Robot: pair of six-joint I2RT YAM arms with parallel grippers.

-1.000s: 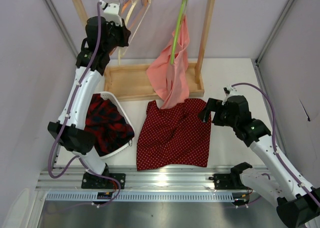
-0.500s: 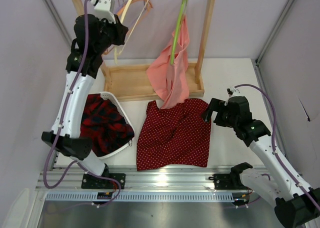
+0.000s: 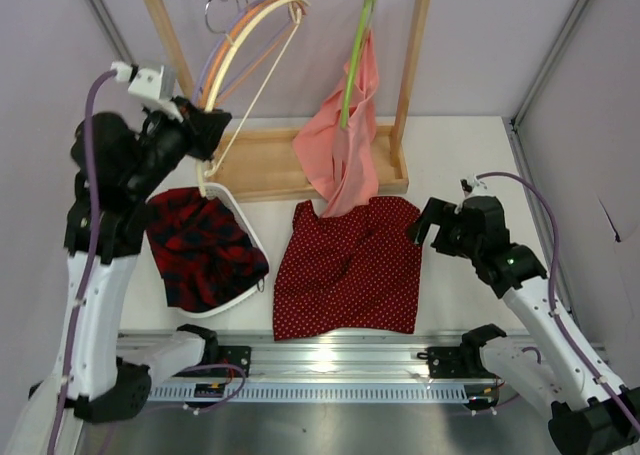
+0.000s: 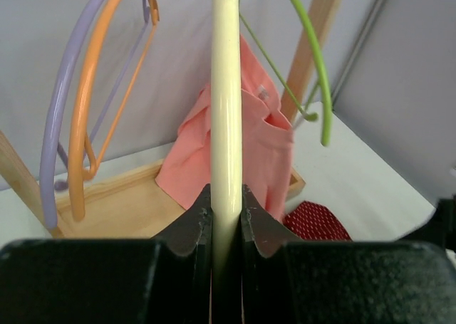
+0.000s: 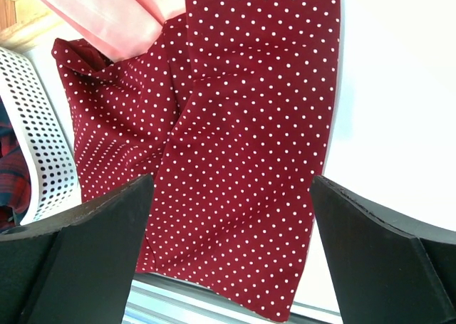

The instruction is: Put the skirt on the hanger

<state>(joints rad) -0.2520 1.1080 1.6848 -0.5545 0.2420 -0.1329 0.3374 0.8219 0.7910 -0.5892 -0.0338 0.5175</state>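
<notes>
Left pincer (image 4: 226,199): clamped narrow on the hanger (image 4: 226,89); its cream bar stands upright between my jaws, squeezed from both sides.
Hanger: tilted out from the wooden rack (image 3: 300,170) toward the near left with my grip at its low end. Its top lies among the orange hanger (image 4: 89,124) and the lilac hanger (image 4: 57,139), so I cannot tell whether its hook is off the rail.
Skirt (image 3: 350,265): flat on the table in the middle, near the front edge, dots up, nothing gripping it.
Right pincer (image 5: 231,246): spread wide, hovering over the right far corner of the skirt and apart from the cloth.
Around: pink cloth (image 3: 345,145) on a lime-green hanger (image 3: 355,60) hangs to the skirt's far edge; a white basket (image 3: 245,225) with a plaid garment (image 3: 205,250) sits just left of the skirt.
Just changed: my left arm has drawn away from the rail, up and to the near left, taking the hanger's end with it.
Meaning for the task: I judge the hanger is fetched, or nearly so; the skirt is not yet lifted or threaded.
Against the earlier frame: then my left pincer was lower, beneath the rail; my right has only edged slightly right, and the skirt lies as it did.
</notes>
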